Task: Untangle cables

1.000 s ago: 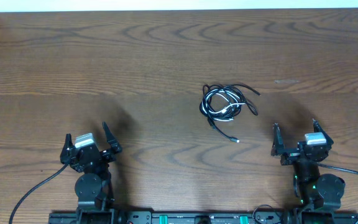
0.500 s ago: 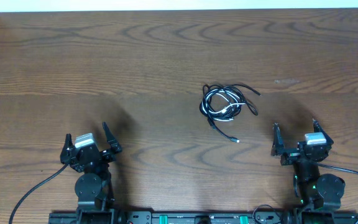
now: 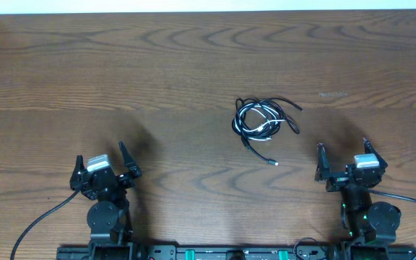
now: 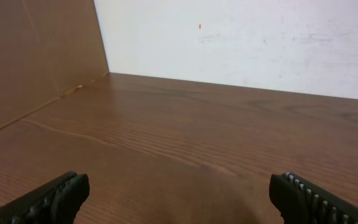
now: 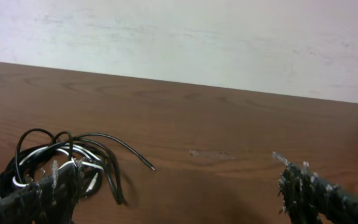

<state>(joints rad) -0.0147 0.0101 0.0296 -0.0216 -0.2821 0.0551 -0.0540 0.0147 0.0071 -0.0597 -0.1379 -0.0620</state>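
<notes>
brown wooden table [image 3: 121,72] runs under both arms. my left claw [image 3: 100,157] gapes wide, holding nothing; the cables [image 3: 264,119], a tight black-and-white bundle, lie well ahead and to its right. my right claw [image 3: 342,148], also wide and empty, is nearer: bundle ahead-left, loose plug tail [image 3: 262,153] trailing toward it.

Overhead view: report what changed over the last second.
Nothing visibly changed. The cables lie in the same tangle on the table, and the left gripper and right gripper stay open near their bases, holding nothing.
</notes>
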